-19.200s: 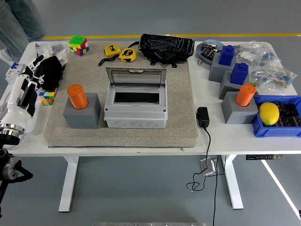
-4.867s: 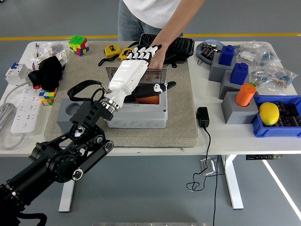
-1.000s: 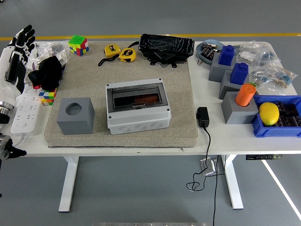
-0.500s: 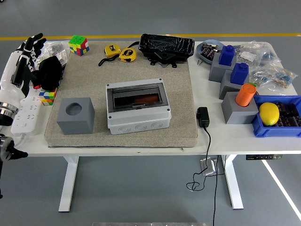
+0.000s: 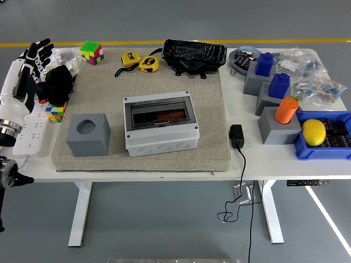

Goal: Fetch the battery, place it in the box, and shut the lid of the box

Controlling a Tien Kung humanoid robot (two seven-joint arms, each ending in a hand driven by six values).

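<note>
Head view: we find the box point(image 5: 161, 125) centre-mat, lid shut, orange battery point(image 5: 168, 116) visible inside. Left hand point(image 5: 26, 74) at nine o'clock, fingers spread, holding nothing. We judge the task complete; nothing further called for.

I'm looking at my left hand point(image 5: 28, 68) showing at the left edge, just left of the black cloth bundle point(image 5: 55, 83). It's wearing a white shell over the back and forearm, with black running through the finger joints and dark tips on the fingers point(image 5: 39, 48). Dark gaps are splitting the white segments along each finger. Below the bundle, the forearm is ending in a shiny metal ring at the wrist point(image 5: 7, 130), edged in black. Further down at the frame's edge, I'm seeing a black mechanical joint point(image 5: 7, 174), details too small to read.
</note>
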